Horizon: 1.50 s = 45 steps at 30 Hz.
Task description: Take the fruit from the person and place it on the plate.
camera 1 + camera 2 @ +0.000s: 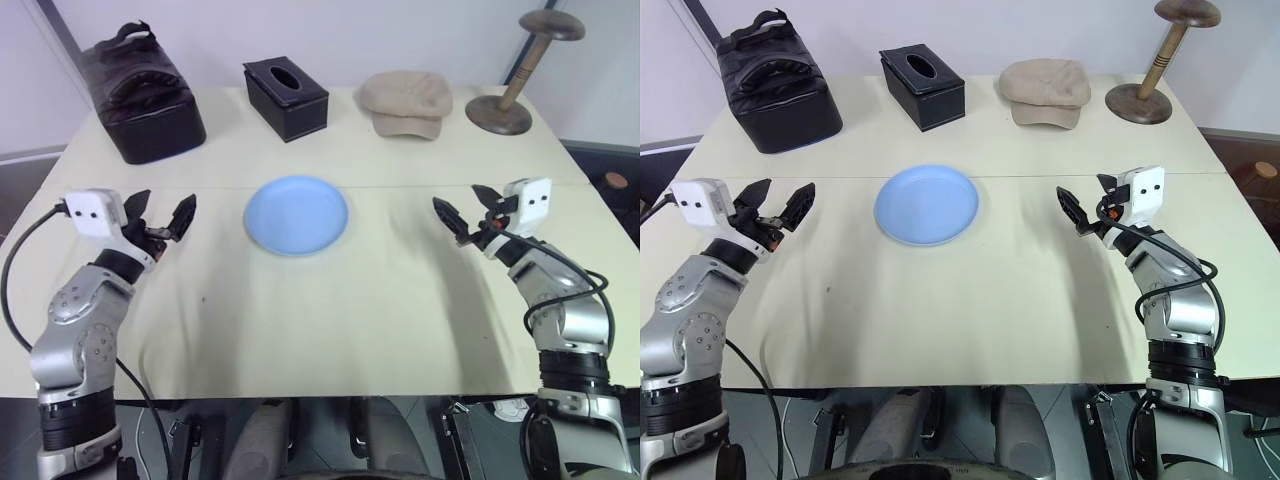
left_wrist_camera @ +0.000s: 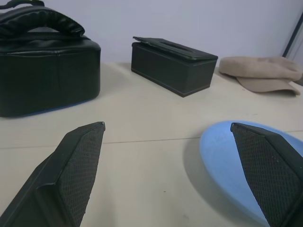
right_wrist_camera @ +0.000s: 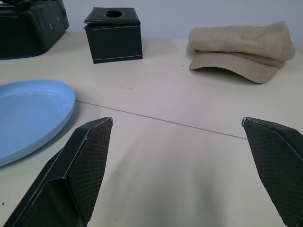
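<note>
A round light-blue plate point(image 1: 296, 215) lies bare at the middle of the cream table. The fruit and the person are out of view. My left gripper point(image 1: 166, 205) hovers well above the table to the left of the plate, open, nothing between its fingers. To the right of the plate my right gripper point(image 1: 457, 197) is held the same way, open and empty. Along the left gripper point(image 2: 168, 125) the plate's edge point(image 2: 227, 161) sits beside one finger. Past the right gripper point(image 3: 177, 120) the plate point(image 3: 28, 113) lies off to one side.
Along the far edge of the table stand a black bag point(image 1: 140, 95), a black tissue box point(image 1: 286, 97), a beige cap point(image 1: 405, 102) and a wooden stand point(image 1: 510, 90). A faint seam in the tablecloth point(image 1: 400, 186) runs behind the plate.
</note>
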Motion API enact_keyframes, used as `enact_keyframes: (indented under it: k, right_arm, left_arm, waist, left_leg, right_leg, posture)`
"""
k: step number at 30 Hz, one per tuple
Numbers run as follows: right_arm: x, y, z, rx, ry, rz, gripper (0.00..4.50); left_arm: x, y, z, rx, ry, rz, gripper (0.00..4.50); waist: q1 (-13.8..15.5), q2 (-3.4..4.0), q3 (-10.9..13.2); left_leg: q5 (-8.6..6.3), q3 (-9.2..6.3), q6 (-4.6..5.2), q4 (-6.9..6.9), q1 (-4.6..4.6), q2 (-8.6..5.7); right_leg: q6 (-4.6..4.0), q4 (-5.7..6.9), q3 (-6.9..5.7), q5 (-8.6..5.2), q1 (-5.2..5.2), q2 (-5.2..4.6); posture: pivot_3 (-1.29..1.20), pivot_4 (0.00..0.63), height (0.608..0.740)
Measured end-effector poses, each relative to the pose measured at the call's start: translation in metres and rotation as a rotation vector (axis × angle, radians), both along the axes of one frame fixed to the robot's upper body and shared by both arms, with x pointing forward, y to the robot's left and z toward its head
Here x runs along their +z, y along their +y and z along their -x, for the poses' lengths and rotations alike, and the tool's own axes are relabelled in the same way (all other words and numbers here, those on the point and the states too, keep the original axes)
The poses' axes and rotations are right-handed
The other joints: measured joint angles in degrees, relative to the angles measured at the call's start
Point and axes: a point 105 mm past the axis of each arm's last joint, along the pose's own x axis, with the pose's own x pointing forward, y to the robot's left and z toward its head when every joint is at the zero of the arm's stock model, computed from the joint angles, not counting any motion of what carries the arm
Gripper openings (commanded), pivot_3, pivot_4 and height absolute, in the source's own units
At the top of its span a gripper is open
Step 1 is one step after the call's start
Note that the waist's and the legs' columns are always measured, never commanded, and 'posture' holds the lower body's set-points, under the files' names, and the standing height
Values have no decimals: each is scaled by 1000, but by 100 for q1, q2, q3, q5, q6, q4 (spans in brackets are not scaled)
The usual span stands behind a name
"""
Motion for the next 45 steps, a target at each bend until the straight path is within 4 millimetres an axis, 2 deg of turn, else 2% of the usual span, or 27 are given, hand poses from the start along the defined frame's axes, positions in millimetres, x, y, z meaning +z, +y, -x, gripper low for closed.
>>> enact_keyframes:
  k: [9, 45]
  right_arm:
    - [0, 0, 0, 4, 0, 1, 4500]
    - [-3, -1, -1, -3, 13, -3, 4500]
  left_arm:
    - [2, 5, 1, 13, -4, -13, 4454]
    - [2, 4, 1, 7, -2, -15, 4454]
  waist:
    - [0, 0, 0]
    - [0, 0, 0]
  left_leg:
    - [0, 0, 0, 0, 0, 0]
    - [0, 0, 0, 0, 0, 0]
  right_leg:
    - [0, 0, 0, 0, 0, 0]
    - [-1, 0, 0, 0, 0, 0]
  posture:
    - [0, 150, 740]
    - [0, 150, 740]
